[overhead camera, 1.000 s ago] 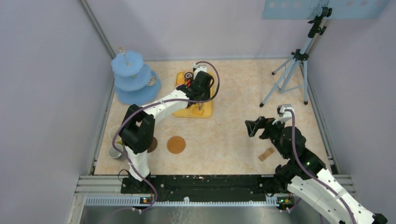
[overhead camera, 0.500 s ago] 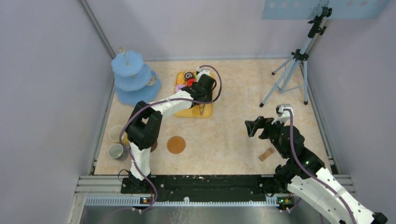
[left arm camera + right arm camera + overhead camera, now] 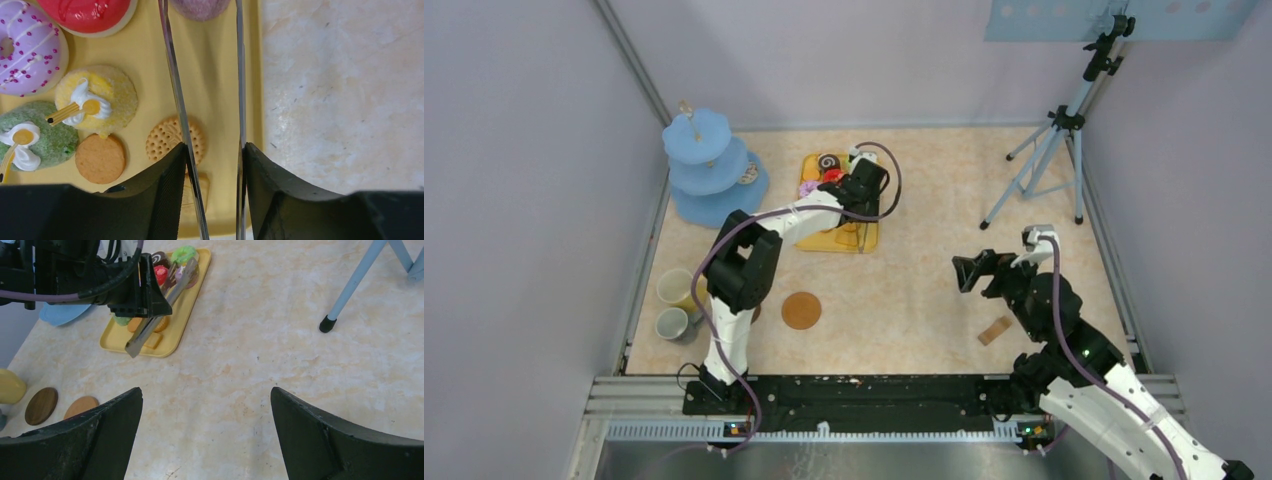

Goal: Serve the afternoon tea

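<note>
My left gripper (image 3: 212, 150) is shut on the long metal tongs (image 3: 176, 100) above the right side of the yellow tray (image 3: 215, 90). The tongs' two arms stand apart, with a round purple cake between their far ends. On the tray lie a pink doughnut (image 3: 25, 47), a red cake (image 3: 85, 12), a yellow cake (image 3: 95, 97), a green cake (image 3: 35, 142) and round orange biscuits (image 3: 100, 159). A yellow mug (image 3: 674, 288) and a grey-white mug (image 3: 671, 324) stand at the near left, beside two brown coasters (image 3: 41, 405). My right gripper (image 3: 972, 270) hovers open over bare table on the right.
A blue three-tier stand (image 3: 709, 165) rises at the far left, next to the tray. A tripod (image 3: 1049, 150) stands at the far right. A small wooden block (image 3: 996, 330) lies by my right arm. Walls close in the left and right sides.
My left arm's elbow has swung right and away from the mugs. The gripper and tongs have moved lower over the tray. The right arm has hardly moved.
</note>
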Tool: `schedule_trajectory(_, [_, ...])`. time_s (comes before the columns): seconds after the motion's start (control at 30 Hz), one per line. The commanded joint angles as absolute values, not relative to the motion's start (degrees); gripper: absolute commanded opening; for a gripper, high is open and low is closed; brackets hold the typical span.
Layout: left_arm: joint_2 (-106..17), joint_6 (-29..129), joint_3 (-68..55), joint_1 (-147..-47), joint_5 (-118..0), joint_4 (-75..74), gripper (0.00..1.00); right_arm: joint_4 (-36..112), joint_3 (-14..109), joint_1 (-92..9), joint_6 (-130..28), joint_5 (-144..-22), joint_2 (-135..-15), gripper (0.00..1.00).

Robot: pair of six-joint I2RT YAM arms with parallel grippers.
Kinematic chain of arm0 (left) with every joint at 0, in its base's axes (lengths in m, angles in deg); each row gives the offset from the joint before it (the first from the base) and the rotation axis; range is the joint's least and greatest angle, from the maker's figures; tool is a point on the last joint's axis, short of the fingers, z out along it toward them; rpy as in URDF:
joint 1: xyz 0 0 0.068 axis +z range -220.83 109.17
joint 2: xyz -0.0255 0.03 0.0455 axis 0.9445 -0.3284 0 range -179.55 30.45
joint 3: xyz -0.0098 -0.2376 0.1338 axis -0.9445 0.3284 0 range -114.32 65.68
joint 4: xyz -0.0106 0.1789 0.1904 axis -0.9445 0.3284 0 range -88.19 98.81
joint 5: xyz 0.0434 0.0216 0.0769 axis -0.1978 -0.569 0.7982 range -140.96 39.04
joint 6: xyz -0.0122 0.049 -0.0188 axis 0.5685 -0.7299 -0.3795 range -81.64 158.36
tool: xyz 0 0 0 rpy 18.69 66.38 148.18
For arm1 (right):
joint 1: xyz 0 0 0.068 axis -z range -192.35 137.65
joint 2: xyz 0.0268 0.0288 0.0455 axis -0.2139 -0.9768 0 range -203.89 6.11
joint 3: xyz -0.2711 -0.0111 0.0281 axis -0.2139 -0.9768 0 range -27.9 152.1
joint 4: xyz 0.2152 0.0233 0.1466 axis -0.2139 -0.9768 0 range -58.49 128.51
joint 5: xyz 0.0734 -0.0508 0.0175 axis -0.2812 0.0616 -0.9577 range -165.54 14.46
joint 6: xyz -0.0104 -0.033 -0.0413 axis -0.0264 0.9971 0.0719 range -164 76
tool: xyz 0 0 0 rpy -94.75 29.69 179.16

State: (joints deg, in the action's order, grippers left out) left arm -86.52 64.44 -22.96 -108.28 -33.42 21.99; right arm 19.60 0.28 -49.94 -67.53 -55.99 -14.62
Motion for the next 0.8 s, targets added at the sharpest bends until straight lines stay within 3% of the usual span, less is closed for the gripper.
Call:
schedule_trajectory(0.0, [-87.73, 64.44, -25.26, -107.57, -32.92, 22.43, 0.47, 20.46, 2.03, -49.63, -66.89, -55.76, -13.7, 0.97])
schedule_trajectory(0.37, [-81.81, 62.7, -23.59, -107.57, -29.66, 23.34, 0.22, 21.62, 0.42, -49.63, -67.35, -59.14, -11.01, 0.97])
schedule_trajectory(0.77, [-73.11, 59.5, -20.06, -107.62, -32.16, 23.69, 0.21, 20.51, 2.49, -49.62, -66.58, -57.85, -16.44, 0.96])
